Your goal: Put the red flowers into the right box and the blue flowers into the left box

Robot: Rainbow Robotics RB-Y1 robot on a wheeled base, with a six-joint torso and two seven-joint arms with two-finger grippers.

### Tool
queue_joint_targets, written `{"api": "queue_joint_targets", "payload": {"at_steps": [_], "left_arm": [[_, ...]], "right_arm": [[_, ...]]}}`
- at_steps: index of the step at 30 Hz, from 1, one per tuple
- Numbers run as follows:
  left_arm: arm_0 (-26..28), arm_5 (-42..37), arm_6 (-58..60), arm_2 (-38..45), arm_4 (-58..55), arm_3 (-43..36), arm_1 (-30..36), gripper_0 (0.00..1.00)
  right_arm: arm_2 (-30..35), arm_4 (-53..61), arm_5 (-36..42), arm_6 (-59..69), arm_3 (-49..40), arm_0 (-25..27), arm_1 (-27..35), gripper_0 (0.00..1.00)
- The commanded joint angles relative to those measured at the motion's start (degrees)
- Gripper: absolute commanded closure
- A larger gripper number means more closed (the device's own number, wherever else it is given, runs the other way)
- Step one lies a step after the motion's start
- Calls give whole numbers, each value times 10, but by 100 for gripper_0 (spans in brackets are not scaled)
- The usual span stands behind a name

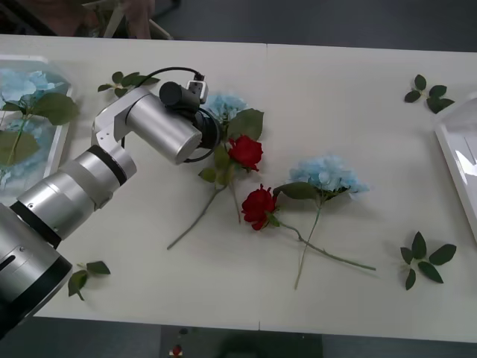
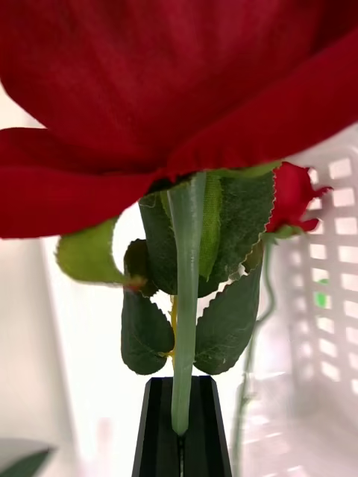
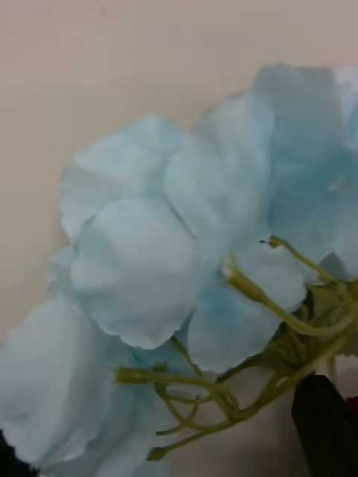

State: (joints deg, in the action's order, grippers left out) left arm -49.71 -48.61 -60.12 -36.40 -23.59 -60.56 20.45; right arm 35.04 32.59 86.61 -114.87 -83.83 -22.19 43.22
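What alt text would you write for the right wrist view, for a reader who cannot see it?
The right gripper, with black fingers, is shut on the thin green stem of a red rose whose bloom hangs close to the camera. Dark green leaves spread around the stem, a second, smaller red rose sits behind, and a white box with slotted walls lies beyond.

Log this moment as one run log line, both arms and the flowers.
left gripper: at blue flower, mid-table | right gripper: shut on red rose stem | table: two red roses, one blue flower loose
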Motion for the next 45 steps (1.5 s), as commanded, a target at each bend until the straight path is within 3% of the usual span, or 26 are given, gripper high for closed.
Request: {"api": "queue_joint_targets", "payload": {"at_steps": [1, 5, 7, 9, 10, 11, 13, 14, 15, 17, 23, 27, 36, 40, 45], "left_arm": [[-15, 44, -34, -18, 6, 34, -9, 11], [-14, 57, -40, -22, 6, 46, -12, 23], [-15, 57, -43, -23, 5, 46, -12, 44], [-14, 57, -45, -23, 0, 46, -11, 93], [-14, 57, -45, -23, -1, 46, -11, 99], [-14, 57, -46, -22, -2, 46, -12, 100], [-14, 57, -46, -22, -2, 46, -12, 100], [-14, 57, -46, -22, -2, 46, -12, 100], [-14, 57, -46, -22, -2, 46, -11, 100], [-15, 57, -45, -22, -2, 46, -11, 100], [-15, 57, -44, -15, -4, 37, -1, 100], [-14, 55, -47, 0, -30, 16, 23, 100], [-11, -86, -62, 34, -99, -131, 131, 100], [22, -113, -64, 34, -111, -207, 190, 100], [73, -92, -67, 43, -105, -256, 243, 100]], "right_arm": [[15, 2, -68, -78, 93, -6, 13, 100], [3, 4, -137, -134, 164, -5, 13, 100], [-8, 2, -151, -134, 188, -5, 13, 100], [-22, -1, -172, -135, 216, -5, 13, 100], [-25, -1, -177, -135, 221, -5, 13, 100], [-32, -1, -187, -136, 230, -5, 13, 100], [-38, -1, -200, -135, 235, -3, 13, 72], [-41, -1, -205, -135, 236, -3, 13, 35], [-41, -1, -207, -134, 236, -3, 13, 18], [-41, -1, -207, -131, 236, -3, 13, 0], [-41, 35, -197, -134, 230, -3, 13, 0], [-52, 70, -141, -131, 178, -3, 13, 0], [-57, 210, 17, -62, 89, -3, 5, 0], [-56, 278, 75, -11, 54, -3, -16, 0], [-57, 295, 138, 74, -21, -3, -53, 0]]}}
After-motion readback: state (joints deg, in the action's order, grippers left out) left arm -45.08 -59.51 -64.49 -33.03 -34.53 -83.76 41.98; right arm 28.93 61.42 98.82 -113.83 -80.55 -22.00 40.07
